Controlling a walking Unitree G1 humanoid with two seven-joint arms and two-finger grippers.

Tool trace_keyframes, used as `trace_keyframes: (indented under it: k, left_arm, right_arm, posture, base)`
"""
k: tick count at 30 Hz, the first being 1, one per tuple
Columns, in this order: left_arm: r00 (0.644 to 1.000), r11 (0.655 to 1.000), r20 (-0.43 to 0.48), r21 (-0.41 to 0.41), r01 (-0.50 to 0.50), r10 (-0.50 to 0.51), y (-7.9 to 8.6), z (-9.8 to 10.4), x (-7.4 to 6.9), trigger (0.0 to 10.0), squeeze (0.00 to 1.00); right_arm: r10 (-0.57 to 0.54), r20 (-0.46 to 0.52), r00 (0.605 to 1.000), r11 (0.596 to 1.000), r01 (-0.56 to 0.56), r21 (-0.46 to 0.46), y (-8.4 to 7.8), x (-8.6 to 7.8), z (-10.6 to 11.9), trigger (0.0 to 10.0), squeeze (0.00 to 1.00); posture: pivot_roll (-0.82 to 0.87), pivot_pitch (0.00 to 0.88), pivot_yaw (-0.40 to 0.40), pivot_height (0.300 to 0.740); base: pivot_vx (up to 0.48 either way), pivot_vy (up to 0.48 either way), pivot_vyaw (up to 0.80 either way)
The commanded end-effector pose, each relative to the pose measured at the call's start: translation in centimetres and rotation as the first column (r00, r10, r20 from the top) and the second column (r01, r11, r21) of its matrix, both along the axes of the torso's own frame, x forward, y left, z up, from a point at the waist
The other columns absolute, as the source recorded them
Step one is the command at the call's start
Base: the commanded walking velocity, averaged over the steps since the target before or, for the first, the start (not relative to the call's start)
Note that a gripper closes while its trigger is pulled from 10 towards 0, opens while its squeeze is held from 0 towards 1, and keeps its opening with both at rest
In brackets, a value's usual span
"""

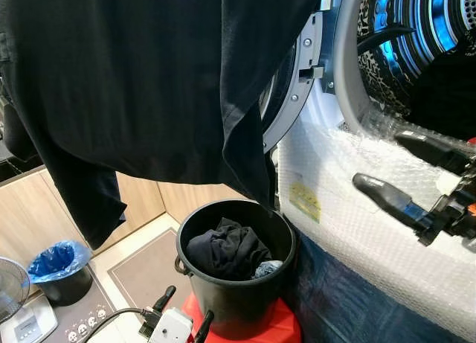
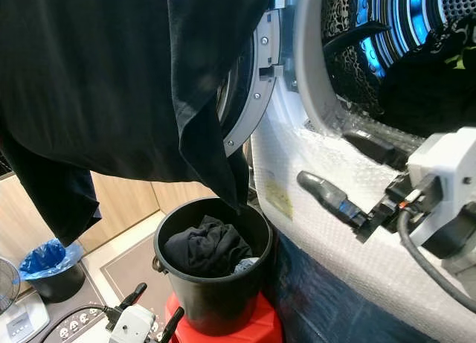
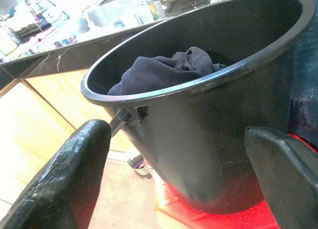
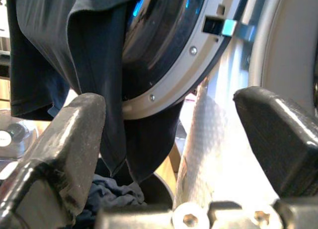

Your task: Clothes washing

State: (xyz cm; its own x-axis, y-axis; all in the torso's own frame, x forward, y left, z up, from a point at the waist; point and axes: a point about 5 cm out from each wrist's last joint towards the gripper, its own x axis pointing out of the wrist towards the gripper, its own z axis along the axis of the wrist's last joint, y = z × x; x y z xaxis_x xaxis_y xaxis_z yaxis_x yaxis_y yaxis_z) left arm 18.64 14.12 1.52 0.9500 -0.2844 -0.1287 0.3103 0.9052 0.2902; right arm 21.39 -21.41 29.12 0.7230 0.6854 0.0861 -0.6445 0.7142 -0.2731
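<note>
A large black garment (image 1: pixel 141 82) hangs down from above the frame, in front of the open washer door (image 1: pixel 297 75); its top is hidden. Its lowest corner dangles just over a black bucket (image 1: pixel 234 302) that holds dark clothes (image 1: pixel 227 250) and stands on a red stool (image 1: pixel 279 329). The washer drum (image 1: pixel 428 23) is lit blue, with a leopard-print cloth (image 1: pixel 372 30) and dark laundry inside. My right gripper (image 1: pixel 381 161) is open and empty in front of the bubble-wrapped washer front (image 1: pixel 357 224). My left gripper (image 1: pixel 189 302) is open, low beside the bucket (image 3: pixel 198 139).
A small bin with a blue bag (image 1: pixel 56 268) stands on the floor at the left, near a fan (image 1: pixel 9 287) and a power strip (image 1: pixel 82 327). A grey mat (image 1: pixel 145 272) lies before wooden cabinets (image 1: pixel 141 202).
</note>
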Motion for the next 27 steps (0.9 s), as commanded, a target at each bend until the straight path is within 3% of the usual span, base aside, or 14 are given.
trace_keyframes:
  k: [1,7,9,10,16,27]
  left_arm:
    - [1.000,1.000,-0.005,0.020,-0.007,0.007,0.5,-0.2,0.0,10.0,0.00]
    - [1.000,1.000,-0.005,0.021,-0.007,0.007,0.5,-0.2,0.0,10.0,0.00]
    - [1.000,0.999,0.006,0.048,-0.005,0.005,0.7,-0.2,0.2,10.0,0.00]
    - [1.000,0.999,0.007,0.052,-0.005,0.004,0.7,-0.2,0.3,10.0,0.00]
    - [1.000,0.998,0.009,0.059,-0.004,0.003,0.8,-0.3,0.2,10.0,0.00]
    - [1.000,0.997,0.015,0.076,-0.005,0.004,0.8,-0.4,0.1,10.0,0.00]
  right_arm:
    - [0.017,0.032,0.999,1.000,-0.017,-0.023,0.4,-0.4,0.3,10.0,0.00]
    - [0.017,0.036,0.999,1.000,-0.016,-0.025,0.5,-0.4,0.2,10.0,0.00]
    - [0.132,-0.153,0.979,0.985,-0.147,-0.086,3.1,-1.5,-4.5,10.0,0.00]
    - [0.146,-0.175,0.974,0.983,-0.163,-0.088,3.4,-1.7,-5.0,10.0,0.00]
    - [0.172,-0.188,0.967,0.981,-0.186,-0.055,3.9,-1.9,-5.4,10.0,0.00]
    - [0.163,-0.235,0.958,0.977,-0.190,-0.096,4.2,-1.6,-7.3,10.0,0.00]
  posture:
    - [-0.13,0.000,0.059,0.740]
    - [-0.13,0.000,0.059,0.740]
    - [-0.12,0.000,0.059,0.740]
    - [-0.12,0.000,0.059,0.740]
    - [-0.12,0.000,0.060,0.740]
    - [-0.12,0.000,0.049,0.740]
  base:
    - [0.000,0.000,0.00]
    - [0.000,0.000,0.00]
    - [0.000,0.000,0.00]
    - [0.000,0.000,0.00]
    - [0.000,0.000,0.00]
    - [0.000,0.000,0.00]
